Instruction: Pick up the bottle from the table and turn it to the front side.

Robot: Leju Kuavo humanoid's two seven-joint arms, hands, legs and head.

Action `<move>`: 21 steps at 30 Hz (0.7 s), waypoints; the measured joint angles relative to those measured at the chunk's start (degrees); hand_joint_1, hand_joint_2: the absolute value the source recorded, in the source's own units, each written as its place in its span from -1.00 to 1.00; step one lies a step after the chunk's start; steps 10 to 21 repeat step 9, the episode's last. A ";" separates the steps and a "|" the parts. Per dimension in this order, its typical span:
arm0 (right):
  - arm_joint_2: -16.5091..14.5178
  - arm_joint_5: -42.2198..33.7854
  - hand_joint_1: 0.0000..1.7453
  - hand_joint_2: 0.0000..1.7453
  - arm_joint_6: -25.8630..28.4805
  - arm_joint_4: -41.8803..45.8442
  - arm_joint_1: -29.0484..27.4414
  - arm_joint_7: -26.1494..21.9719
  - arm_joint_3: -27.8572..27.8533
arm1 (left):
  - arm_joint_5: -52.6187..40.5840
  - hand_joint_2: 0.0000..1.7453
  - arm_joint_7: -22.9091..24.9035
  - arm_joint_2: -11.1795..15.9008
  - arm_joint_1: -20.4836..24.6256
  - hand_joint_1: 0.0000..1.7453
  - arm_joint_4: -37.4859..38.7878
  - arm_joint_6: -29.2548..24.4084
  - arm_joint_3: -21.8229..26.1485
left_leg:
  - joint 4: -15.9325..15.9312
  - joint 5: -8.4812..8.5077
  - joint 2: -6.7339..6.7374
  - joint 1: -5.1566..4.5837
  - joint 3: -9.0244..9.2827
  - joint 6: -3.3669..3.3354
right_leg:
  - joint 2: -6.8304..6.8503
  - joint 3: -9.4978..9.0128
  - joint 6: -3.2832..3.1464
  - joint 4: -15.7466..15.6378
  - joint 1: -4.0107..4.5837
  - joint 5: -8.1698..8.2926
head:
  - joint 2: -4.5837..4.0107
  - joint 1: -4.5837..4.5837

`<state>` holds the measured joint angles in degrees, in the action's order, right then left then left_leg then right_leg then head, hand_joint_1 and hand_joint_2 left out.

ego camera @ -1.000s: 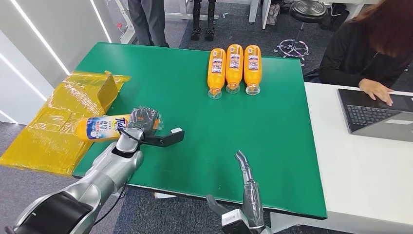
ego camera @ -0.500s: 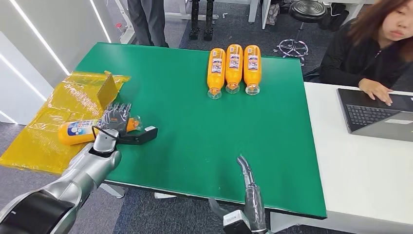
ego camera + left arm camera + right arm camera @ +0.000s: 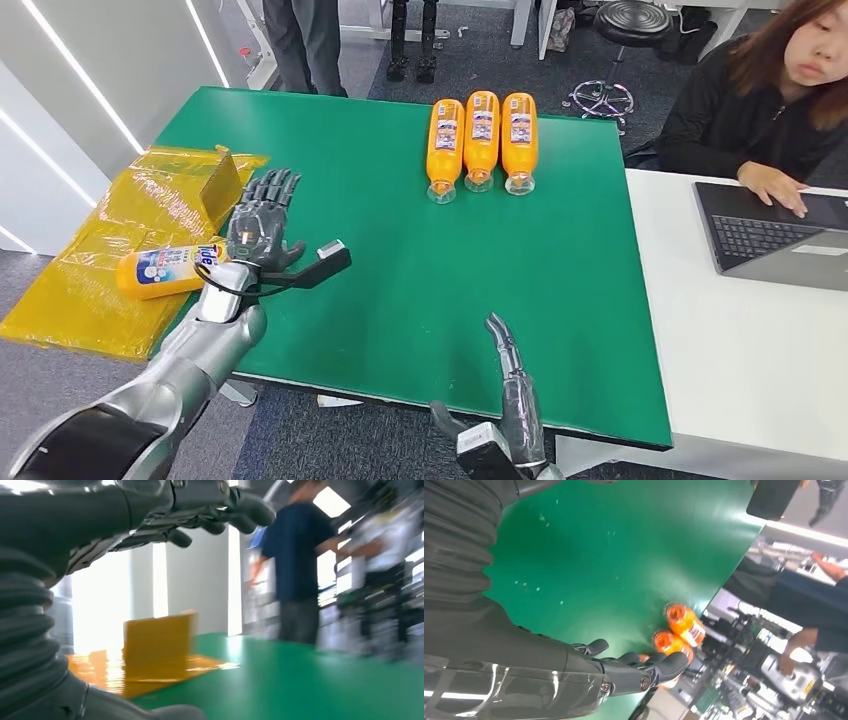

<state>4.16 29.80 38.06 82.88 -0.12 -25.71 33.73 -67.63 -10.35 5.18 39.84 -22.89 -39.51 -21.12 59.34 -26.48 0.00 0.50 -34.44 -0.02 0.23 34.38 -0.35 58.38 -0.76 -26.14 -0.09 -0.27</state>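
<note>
Head view: the bottle (image 3: 168, 270) lay on its side on the yellow plastic sheet (image 3: 95, 262) at the left edge of the green desk (image 3: 400, 240), its label upward. The left robot hand (image 3: 262, 225) was raised just beside it, fingers spread apart and holding nothing. A folded yellow box (image 3: 221, 182) stood on the sheet just beyond the left robot hand. Three orange bottles (image 3: 481, 140) lay side by side at the far side of the desk, well apart from both hands. The right robot hand (image 3: 508, 375) was held up over the near desk edge, fingers straight and apart, empty. A seated person (image 3: 762, 105) worked at a laptop (image 3: 775, 232) on the adjoining white desk (image 3: 745, 340).

Left wrist view: the box (image 3: 157, 639) appeared upright on the sheet, with a blurred standing person (image 3: 296, 565) beyond the desk.

Right wrist view: the caps of the orange bottles (image 3: 676, 630) faced the camera past the extended fingers (image 3: 644, 667).
</note>
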 joint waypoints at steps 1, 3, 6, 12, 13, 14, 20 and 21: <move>0.01 0.01 -1.00 1.00 0.29 0.14 -0.32 -0.01 -0.36 | 1.88 1.00 -2.46 -0.94 -1.51 -1.00 -2.66 0.29 0.89 | 0.00 -0.02 0.02 -0.01 0.00 0.00 | -0.03 0.00 0.00 -0.01 -0.01 0.00 | 0.00 0.01; 0.02 0.07 -1.00 1.00 0.71 0.72 -1.21 -0.04 -1.22 | 9.03 0.00 -6.89 -2.46 -5.67 -1.00 -10.25 3.18 1.88 | 0.00 -0.09 0.12 -0.03 0.02 -0.01 | -0.14 0.01 0.00 -0.03 -0.03 0.00 | 0.00 0.00; 0.09 0.13 -1.00 1.00 0.99 1.97 -2.86 -0.41 -2.86 | 23.34 -1.00 -11.49 -3.57 -13.59 -1.00 -25.37 12.15 1.84 | 0.00 -0.19 0.24 -0.03 0.04 0.01 | -0.27 0.06 0.02 -0.05 -0.04 -0.02 | 0.00 0.01; 0.29 -0.45 -1.00 1.00 1.05 2.79 -3.98 -1.63 -4.44 | 32.75 -1.00 -14.01 -3.76 -18.74 -1.00 -36.47 19.12 1.13 | -0.01 -0.20 0.22 -0.02 0.02 0.02 | -0.26 0.08 0.03 -0.06 -0.02 -0.06 | 0.00 0.01; 0.29 -0.45 -1.00 1.00 1.05 2.79 -3.98 -1.63 -4.44 | 32.75 -1.00 -14.01 -3.76 -18.74 -1.00 -36.47 19.12 1.13 | -0.01 -0.20 0.22 -0.02 0.02 0.02 | -0.26 0.08 0.03 -0.06 -0.02 -0.06 | 0.00 0.01; 0.29 -0.45 -1.00 1.00 1.05 2.79 -3.98 -1.63 -4.44 | 32.75 -1.00 -14.01 -3.76 -18.74 -1.00 -36.47 19.12 1.13 | -0.01 -0.20 0.22 -0.02 0.02 0.02 | -0.26 0.08 0.03 -0.06 -0.02 -0.06 | 0.00 0.01; 0.29 -0.45 -1.00 1.00 1.05 2.79 -3.98 -1.63 -4.44 | 32.75 -1.00 -14.01 -3.76 -18.74 -1.00 -36.47 19.12 1.13 | -0.01 -0.20 0.22 -0.02 0.02 0.02 | -0.26 0.08 0.03 -0.06 -0.02 -0.06 | 0.00 0.01; 0.29 -0.45 -1.00 1.00 1.05 2.79 -3.98 -1.63 -4.44 | 32.75 -1.00 -14.01 -3.76 -18.74 -1.00 -36.47 19.12 1.13 | -0.01 -0.20 0.22 -0.02 0.02 0.02 | -0.26 0.08 0.03 -0.06 -0.02 -0.06 | 0.00 0.01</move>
